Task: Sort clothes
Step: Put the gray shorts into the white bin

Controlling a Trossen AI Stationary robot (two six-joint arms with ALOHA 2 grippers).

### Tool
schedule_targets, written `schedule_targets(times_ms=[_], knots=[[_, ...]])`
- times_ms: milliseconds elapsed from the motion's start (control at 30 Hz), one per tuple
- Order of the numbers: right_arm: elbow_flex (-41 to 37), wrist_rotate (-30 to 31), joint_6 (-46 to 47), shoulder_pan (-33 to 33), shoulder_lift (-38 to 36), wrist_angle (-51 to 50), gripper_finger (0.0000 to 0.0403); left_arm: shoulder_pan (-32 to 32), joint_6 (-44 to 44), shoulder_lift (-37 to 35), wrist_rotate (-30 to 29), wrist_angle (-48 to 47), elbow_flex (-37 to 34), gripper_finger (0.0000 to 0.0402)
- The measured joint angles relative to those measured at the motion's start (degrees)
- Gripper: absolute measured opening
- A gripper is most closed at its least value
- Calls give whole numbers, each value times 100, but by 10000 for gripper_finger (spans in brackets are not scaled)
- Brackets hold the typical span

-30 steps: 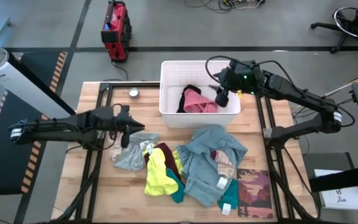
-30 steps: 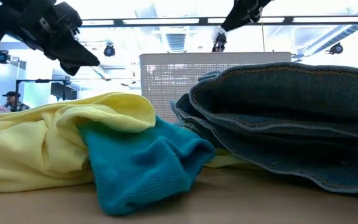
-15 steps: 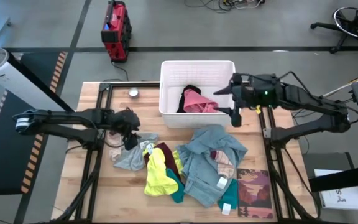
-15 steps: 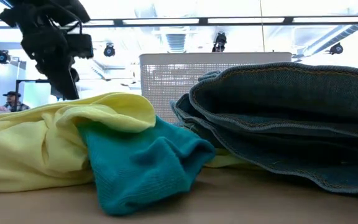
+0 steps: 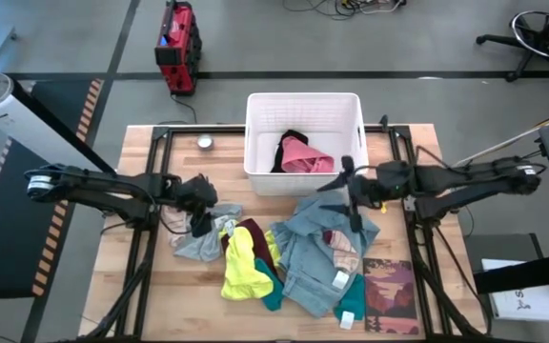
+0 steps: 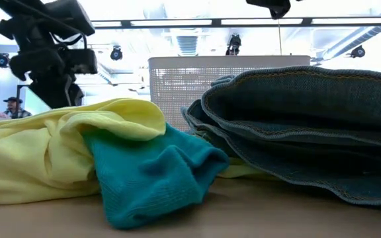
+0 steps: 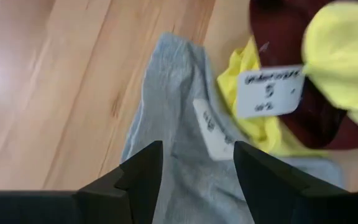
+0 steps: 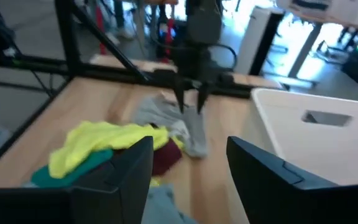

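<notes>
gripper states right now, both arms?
Left gripper: open, jaws straddling the grey garment, nothing held.
Right gripper: open, empty, above the grey-blue garment.

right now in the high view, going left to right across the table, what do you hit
left gripper → grey garment → neon yellow garment → grey-blue garment → right gripper

One white bin, one printed mat, perhaps seven garments
</notes>
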Motion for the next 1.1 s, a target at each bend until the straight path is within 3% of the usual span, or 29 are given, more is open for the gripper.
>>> schedule_targets(times_ms=[267, 367, 767, 933, 1100], knots=[[-929, -82, 272, 522, 87, 1727, 181, 0, -131, 351, -37, -37, -115, 197], [-1137, -107, 208, 739, 96, 2280, 179, 2, -230, 576, -299, -34, -115, 206], [-1234, 134, 584, 833, 511, 2271, 178, 7, -385, 1646, -685, 104, -107, 250], [-1232, 119, 875, 833, 840, 2409, 172, 1, -386, 2050, -710, 151, -33, 224], [-1232, 95, 843, 830, 911, 2436, 151, 2, -462, 2081, -767, 121, 43, 153]])
